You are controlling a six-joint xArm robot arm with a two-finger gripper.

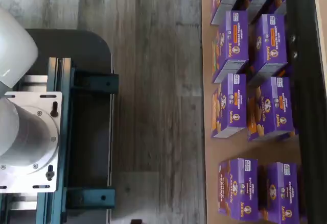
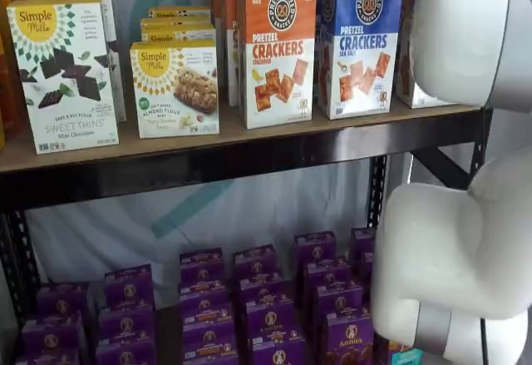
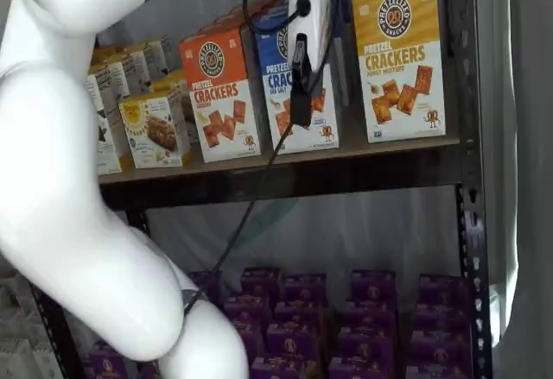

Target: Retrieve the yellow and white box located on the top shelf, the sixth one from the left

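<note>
The yellow and white Pretzel Crackers box [image 3: 398, 60] stands upright at the right end of the top shelf [image 3: 285, 172]. In a shelf view only a sliver of it [image 2: 407, 66] shows behind the white arm. My gripper [image 3: 300, 118] hangs from the view's top edge with a cable beside it, in front of the blue cracker box [image 3: 294, 94] and left of the yellow and white box. Its black fingers show side-on with no plain gap and no box in them. The wrist view does not show the fingers or the box.
An orange cracker box [image 2: 278, 49] and a blue one [image 2: 359, 45] stand left of the target, then Simple Mills boxes [image 2: 174, 86]. Purple Annie's boxes [image 1: 230, 104] fill the lower shelf. The white arm [image 2: 465, 240] blocks the right side. The dark mount with teal brackets [image 1: 61, 132] shows over wood floor.
</note>
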